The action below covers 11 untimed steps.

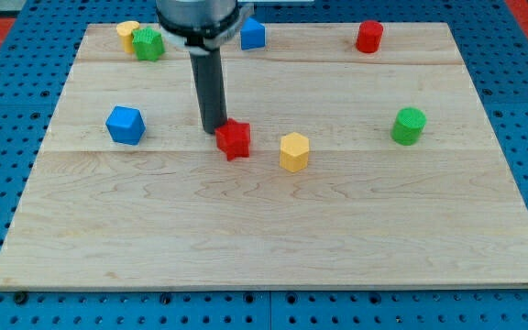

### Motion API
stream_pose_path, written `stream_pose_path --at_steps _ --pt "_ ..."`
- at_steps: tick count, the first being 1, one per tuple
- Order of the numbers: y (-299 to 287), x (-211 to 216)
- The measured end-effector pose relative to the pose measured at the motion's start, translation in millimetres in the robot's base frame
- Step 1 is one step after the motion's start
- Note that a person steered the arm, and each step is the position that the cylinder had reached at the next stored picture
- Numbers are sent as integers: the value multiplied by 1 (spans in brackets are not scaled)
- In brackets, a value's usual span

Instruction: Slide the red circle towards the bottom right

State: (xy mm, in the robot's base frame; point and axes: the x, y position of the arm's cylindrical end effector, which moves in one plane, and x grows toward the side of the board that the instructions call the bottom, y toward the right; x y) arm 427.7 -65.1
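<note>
The red circle [368, 37] is seen far up at the view's top right, well apart from my tip [213, 129], and it looks untouched, so the slide towards the bottom right is judged not yet begun. No jaws are had by this arm, so nothing can be opened, shut or held; only a dark rod is used for pushing. My tip is placed right against the upper left side of a red star-like block [234, 138], not the circle. Just to the right of that, a yellow block [293, 151] is found. Eight blocks are counted on the wooden board [264, 238]: two red, two yellow [127, 34], two green [148, 43] [409, 126] and two blue [125, 125] [253, 35].
</note>
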Motion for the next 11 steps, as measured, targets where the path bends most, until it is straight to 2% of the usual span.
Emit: stream_pose_path --at_steps 1,2,3,4,5,6,7,8,9,10,11 --pt "3 43" --pt "12 35" --pt "-10 -10" --pt "-5 -16" --pt "62 45" --pt "136 69" --pt "157 95" --pt "157 60" --pt "161 56" --pt "208 75" --pt "208 95"
